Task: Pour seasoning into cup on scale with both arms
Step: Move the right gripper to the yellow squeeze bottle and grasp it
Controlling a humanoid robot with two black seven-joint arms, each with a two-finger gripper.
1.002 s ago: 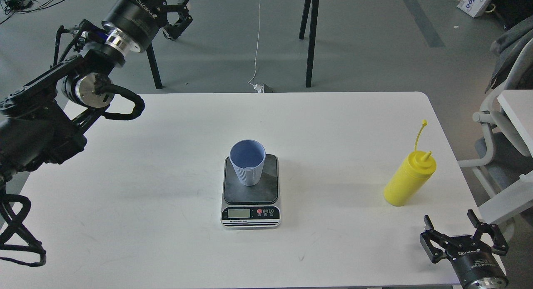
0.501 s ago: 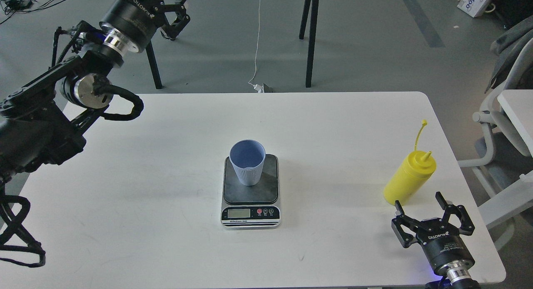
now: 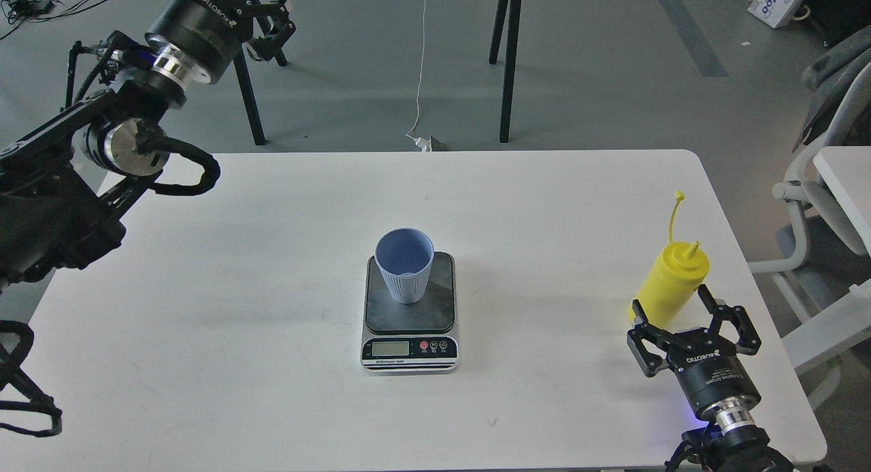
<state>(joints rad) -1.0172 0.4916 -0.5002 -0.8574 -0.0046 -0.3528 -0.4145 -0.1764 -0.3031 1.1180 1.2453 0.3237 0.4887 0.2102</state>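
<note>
The yellow seasoning bottle stands near the table's right edge, its cap strap sticking up. My right gripper is open, with one finger on each side of the bottle's lower body. The light-blue cup stands upright on the dark plate of the scale at the table's middle. My left gripper is raised high at the far left, beyond the table's back edge. Its jaws look spread, partly cut off by the top edge, and hold nothing.
The white table ends just right of the bottle. A grey chair and another white surface stand to the right. Black stand legs and a white cable are on the floor behind the table.
My right gripper has moved forward and left, from the front right corner to around the bottle's base. The bottle has shifted slightly left. My left arm has drawn back to the left.
</note>
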